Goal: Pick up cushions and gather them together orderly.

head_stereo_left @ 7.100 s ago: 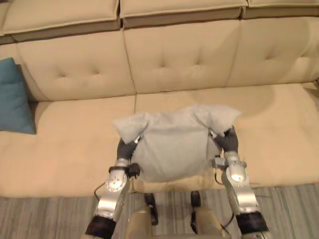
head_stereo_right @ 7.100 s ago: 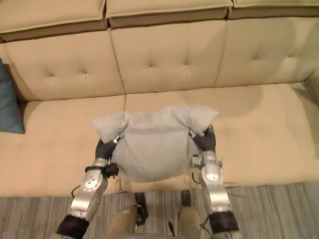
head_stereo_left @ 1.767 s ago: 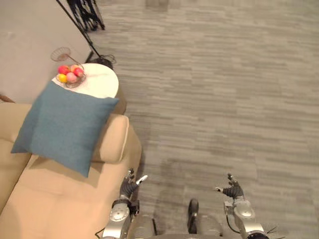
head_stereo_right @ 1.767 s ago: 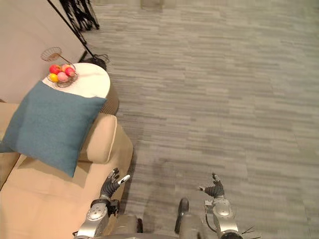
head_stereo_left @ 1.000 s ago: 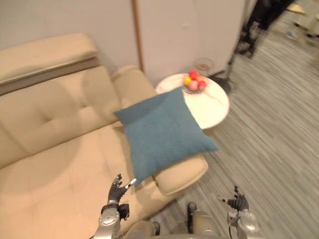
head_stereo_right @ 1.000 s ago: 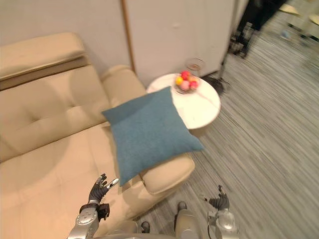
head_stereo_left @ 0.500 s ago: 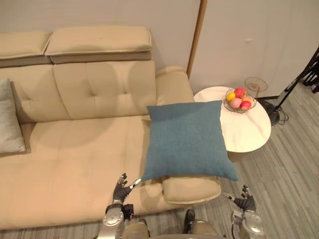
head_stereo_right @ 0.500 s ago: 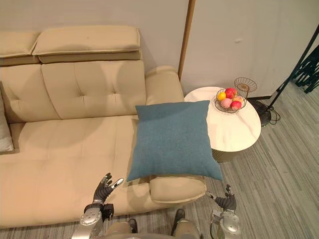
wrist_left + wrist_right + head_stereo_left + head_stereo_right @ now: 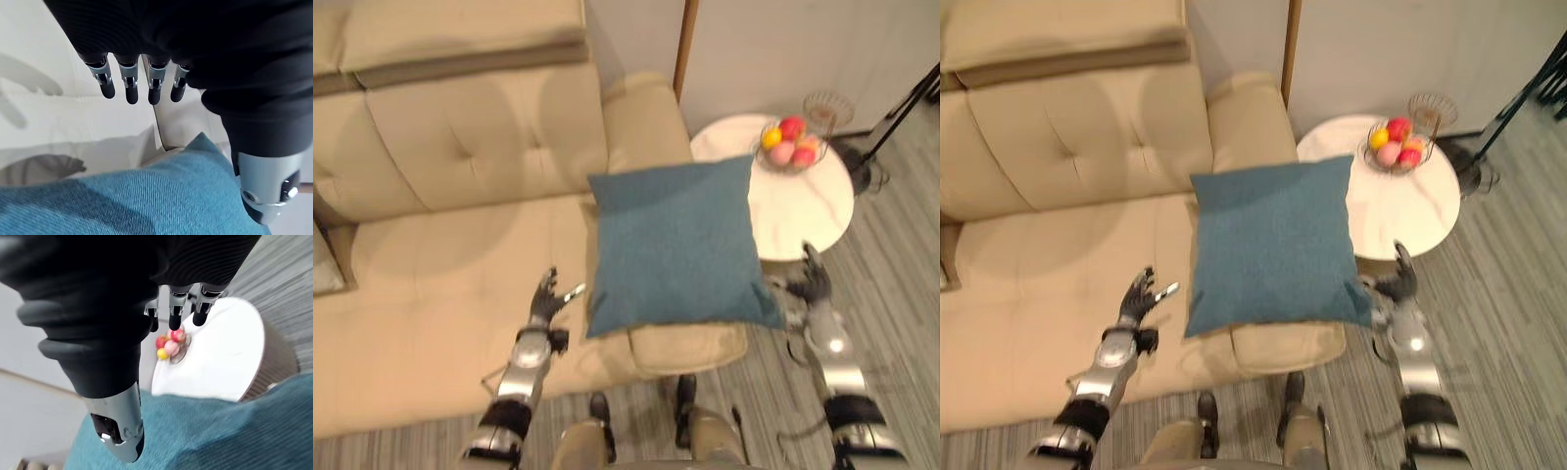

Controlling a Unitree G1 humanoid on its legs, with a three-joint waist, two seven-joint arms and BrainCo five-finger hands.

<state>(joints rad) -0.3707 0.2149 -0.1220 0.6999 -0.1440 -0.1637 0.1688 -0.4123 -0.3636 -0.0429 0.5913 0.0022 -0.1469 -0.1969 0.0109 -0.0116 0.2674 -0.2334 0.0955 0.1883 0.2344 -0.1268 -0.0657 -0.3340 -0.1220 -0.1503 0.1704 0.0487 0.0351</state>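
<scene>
Change since earlier: both arms reach farther forward than half a second ago, so the left hand (image 9: 546, 300) and the right hand (image 9: 813, 282) now flank the teal cushion (image 9: 675, 245). The cushion lies as it did, and the whole view has shifted with the head.
Left fingers (image 9: 128, 81): straight and slightly spread, thumb apart, holding nothing.
Right fingers (image 9: 174, 313): straight, thumb apart, holding nothing.
Left hand position: over the sofa (image 9: 431, 284) seat, just beside the cushion's near left corner. Whether it touches cannot be told.
Right hand position: just beside the cushion's near right corner, at the near edge of the side table (image 9: 813, 201). Whether it touches cannot be told.
Teal cushion position: lying across the armrest (image 9: 690, 348) at the sofa's right end, with its left part over the seat and its far right corner overlapping the side table.
Wire basket (image 9: 800, 164): on the far part of the round white table, holding fruit (image 9: 791, 128) in red, pink and yellow.
Smaller wire vessel (image 9: 827, 106): just beyond the fruit basket. Its contents cannot be told.
Grey cushion (image 9: 323, 272): at the far left of the seat, well apart from the teal one.
Surroundings: striped grey floor (image 9: 901, 294), with a black stand (image 9: 906, 103) at the far right.
</scene>
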